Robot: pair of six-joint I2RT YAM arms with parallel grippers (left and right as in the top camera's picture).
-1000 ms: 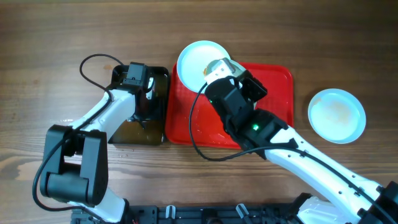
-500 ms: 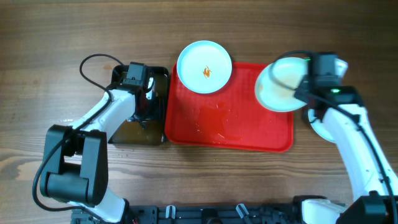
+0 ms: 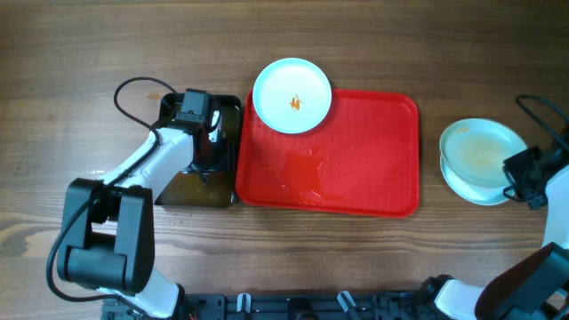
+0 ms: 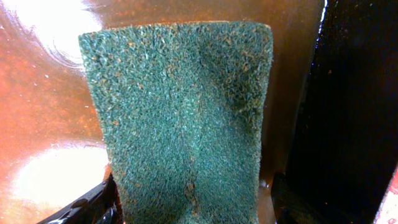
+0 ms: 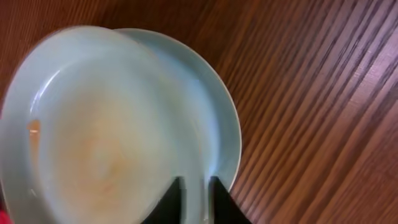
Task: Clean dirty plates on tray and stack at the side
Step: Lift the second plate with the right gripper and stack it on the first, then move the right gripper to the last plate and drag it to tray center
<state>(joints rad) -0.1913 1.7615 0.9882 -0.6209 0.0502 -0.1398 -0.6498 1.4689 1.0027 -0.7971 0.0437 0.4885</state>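
Wood surface [image 3: 356,36] held large red plastic rectangular tray [image 3: 373,151] at centre. One smeared pale round plate [image 3: 292,95] overlapped tray's far-left corner; two more pale plates [image 3: 471,185] sat stacked, offset, right of tray. Right fingers [image 5: 168,202] were releasing upper plate's rim. Left fingers [image 4: 81,208] clenched green scouring pad [image 4: 180,112] in black tub [image 3: 227,116].

- You have a black rectangular plastic tub [image 3: 228,151] of brownish water on the brown wooden table [image 3: 356,258].
- Your green fibrous scouring pad [image 4: 186,118] is inside that tub.
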